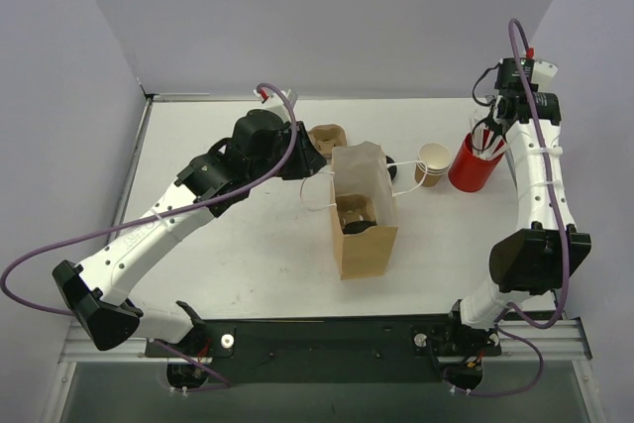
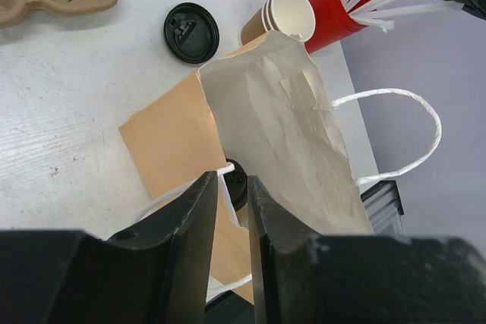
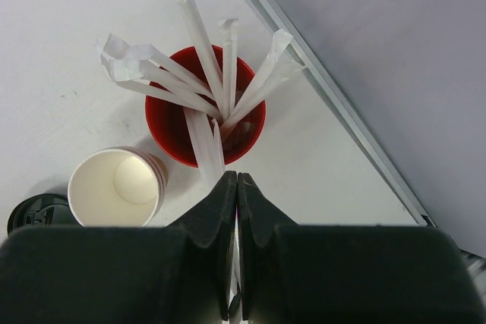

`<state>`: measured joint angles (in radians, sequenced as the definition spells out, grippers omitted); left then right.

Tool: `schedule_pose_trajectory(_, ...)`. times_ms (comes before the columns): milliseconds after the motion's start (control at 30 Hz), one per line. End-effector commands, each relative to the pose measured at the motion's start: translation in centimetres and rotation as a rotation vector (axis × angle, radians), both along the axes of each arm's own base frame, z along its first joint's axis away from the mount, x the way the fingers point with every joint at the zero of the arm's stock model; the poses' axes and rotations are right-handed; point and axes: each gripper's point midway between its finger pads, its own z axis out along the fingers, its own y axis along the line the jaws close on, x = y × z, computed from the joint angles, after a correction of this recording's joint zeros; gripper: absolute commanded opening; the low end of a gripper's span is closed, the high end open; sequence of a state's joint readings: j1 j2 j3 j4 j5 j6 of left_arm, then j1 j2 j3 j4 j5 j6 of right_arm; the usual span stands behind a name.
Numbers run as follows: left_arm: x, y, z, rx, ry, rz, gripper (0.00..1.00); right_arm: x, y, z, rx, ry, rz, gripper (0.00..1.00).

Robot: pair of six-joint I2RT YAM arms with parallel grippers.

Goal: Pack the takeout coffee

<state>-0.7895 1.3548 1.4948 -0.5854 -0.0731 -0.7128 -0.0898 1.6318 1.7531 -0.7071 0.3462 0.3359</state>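
**Takeout coffee in the bag, with both claws in relation to it.** The takeout coffee (image 1: pixel 355 213) is standing inside the open brown paper bag (image 1: pixel 367 253) at mid-table. Its black lid is facing up, so its long axis is judged to be running vertically.

The left gripper (image 2: pixel 231 181) is hovering just beside the bag's mouth, on the bag's left. Its fingers are sitting narrowly apart and are clamping nothing that can be made out. A strand of the bag's white cord handle (image 2: pixel 225 166) is crossing its tips. In the left wrist view the lid is showing through the gap, so the cup is lying straight ahead of and below this claw. The left arm is therefore much the nearer.

The right gripper (image 3: pixel 237 178) is hanging well apart, over the red cup (image 3: pixel 168 138) of white sticks (image 3: pixel 194 36). Its fingers are pressing together, and whether a stick is pinched between them cannot be told.

The cup itself is judged to be already packed.
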Motion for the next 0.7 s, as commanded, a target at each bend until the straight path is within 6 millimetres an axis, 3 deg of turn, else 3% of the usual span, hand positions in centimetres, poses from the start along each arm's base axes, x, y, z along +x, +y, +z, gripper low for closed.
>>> schedule_pose_trajectory(0, 0.1, 0.4, 3.8, -0.076, -0.086, -0.002, 0.33, -1.8, -0.6, 2.8, -0.037, -0.023, -0.039, 0.00)
schedule_pose_trajectory(300, 0.5, 0.5, 3.6, -0.077, -0.084, 0.001, 0.32, -3.2, -0.5, 7.2, -0.035, -0.117, -0.044, 0.00)
schedule_pose_trajectory(467, 0.5, 0.5, 3.4, -0.081, -0.080, 0.000, 0.32, -3.7, -0.3, 8.5, -0.030, -0.145, -0.045, 0.00)
schedule_pose_trajectory(567, 0.5, 0.5, 3.2, -0.081, -0.076, -0.002, 0.32, -3.4, -0.2, 8.3, -0.022, -0.137, -0.030, 0.01)
schedule_pose_trajectory(600, 0.5, 0.6, 3.2, -0.079, -0.077, -0.002, 0.32, -3.4, -0.2, 8.0, -0.019, -0.125, -0.029, 0.06)
schedule_pose_trajectory(667, 0.6, 0.6, 3.1, -0.076, -0.076, -0.001, 0.32, -3.9, -0.1, 7.0, -0.011, -0.081, -0.031, 0.31)
